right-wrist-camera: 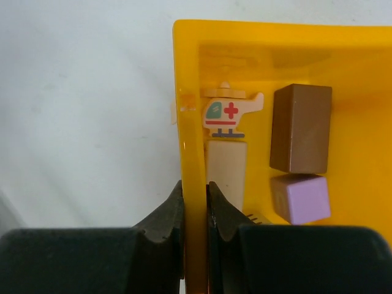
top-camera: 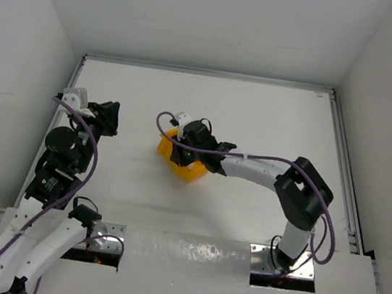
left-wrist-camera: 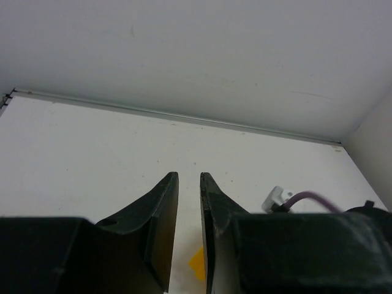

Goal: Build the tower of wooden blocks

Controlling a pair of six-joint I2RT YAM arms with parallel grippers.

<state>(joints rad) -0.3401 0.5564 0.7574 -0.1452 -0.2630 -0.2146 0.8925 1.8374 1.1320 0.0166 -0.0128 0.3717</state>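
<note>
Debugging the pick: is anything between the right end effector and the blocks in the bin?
Yes. The right end effector straddles the yellow bin's left wall, one finger outside, one inside. The pale block lies beside the inner finger, the brown block and purple block farther right.

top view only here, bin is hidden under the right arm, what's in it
Observer: The right wrist view shows a brown block, a lilac cube, a pale block and a helicopter piece in the bin.
Operator: is the right arm holding a block
Observer: No. The right fingers straddle the bin's left wall, one inside, one outside.
Operator: left arm holding anything
Observer: No. The left fingers are nearly shut with nothing between them, over bare table.
</note>
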